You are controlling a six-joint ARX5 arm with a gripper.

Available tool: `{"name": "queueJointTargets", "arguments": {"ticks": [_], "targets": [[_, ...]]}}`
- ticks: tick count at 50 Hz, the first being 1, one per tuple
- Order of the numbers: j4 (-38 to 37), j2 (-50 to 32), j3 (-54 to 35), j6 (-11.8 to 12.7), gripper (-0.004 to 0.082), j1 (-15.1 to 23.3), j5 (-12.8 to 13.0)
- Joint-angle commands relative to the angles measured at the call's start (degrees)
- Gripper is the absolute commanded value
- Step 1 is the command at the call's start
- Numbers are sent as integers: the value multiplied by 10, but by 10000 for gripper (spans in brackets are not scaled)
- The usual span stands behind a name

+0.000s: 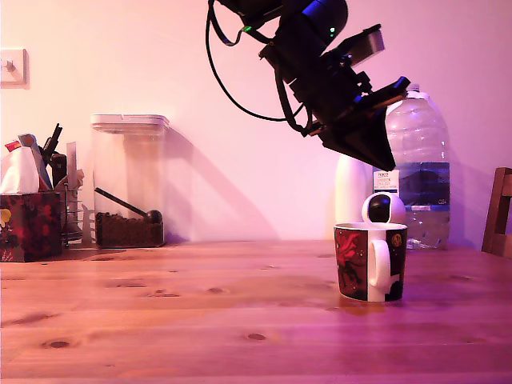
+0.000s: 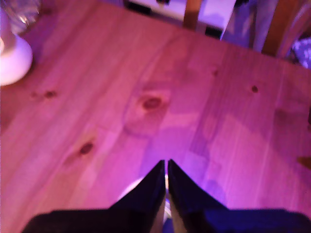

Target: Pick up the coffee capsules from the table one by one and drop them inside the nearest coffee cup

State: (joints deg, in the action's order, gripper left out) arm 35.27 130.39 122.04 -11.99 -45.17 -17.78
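Observation:
The coffee cup, a dark red floral mug with a white handle and rim, stands on the wooden table at the exterior view's right. My gripper hangs high above and slightly behind it, tilted down. In the wrist view its two dark fingers come together at the tips over bare table, so it looks shut. A thin pale sliver shows between the fingers, and I cannot tell what it is. No coffee capsules show on the table in either view.
A white-and-black ball gadget, a white bottle and a large water bottle stand behind the cup. At the back of the exterior view's left are a clear container of coffee beans and a floral tissue box. A chair stands at the right edge.

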Motion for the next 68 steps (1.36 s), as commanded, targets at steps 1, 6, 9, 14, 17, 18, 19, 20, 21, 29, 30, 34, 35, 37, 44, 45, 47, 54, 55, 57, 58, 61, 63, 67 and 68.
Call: {"name": "queueJointTargets", "arguments": {"ticks": [1, 6, 9, 14, 17, 18, 19, 20, 21, 29, 30, 34, 35, 37, 44, 45, 47, 54, 55, 57, 58, 61, 63, 67, 68], "targets": [[-11, -19, 0, -3, -24, 3, -6], [-25, -32, -16, -3, -24, 5, -9], [-47, -45, -43, -3, -24, 7, -8], [-95, -80, -105, 1, -24, 14, -7], [-129, -105, -152, 9, -24, 22, -6], [-139, -115, -167, 12, -24, 25, -6], [-150, -126, -185, 15, -24, 29, -5], [-162, -136, -204, 15, -24, 33, -3], [-175, -145, -222, 17, -24, 36, 0], [-268, -232, -362, 31, -24, 67, 27], [-276, -243, -378, 34, -24, 70, 30], [-306, -279, -427, 46, -24, 85, 35], [-310, -289, -440, 46, -24, 89, 35], [-323, -306, -466, 50, -24, 98, 39], [-370, -361, -552, 66, -24, 124, 56], [-376, -368, -563, 71, -24, 127, 58], [-389, -382, -588, 73, -24, 135, 64], [-432, -428, -666, 94, -24, 160, 80], [-439, -435, -678, 96, -24, 163, 82], [-451, -448, -698, 104, -24, 170, 88], [-455, -455, -708, 106, -24, 173, 90], [-467, -473, -733, 115, -24, 183, 94], [-471, -483, -746, 121, -24, 188, 94], [-473, -501, -766, 127, -24, 199, 94], [-472, -504, -768, 127, -24, 201, 94]]}}
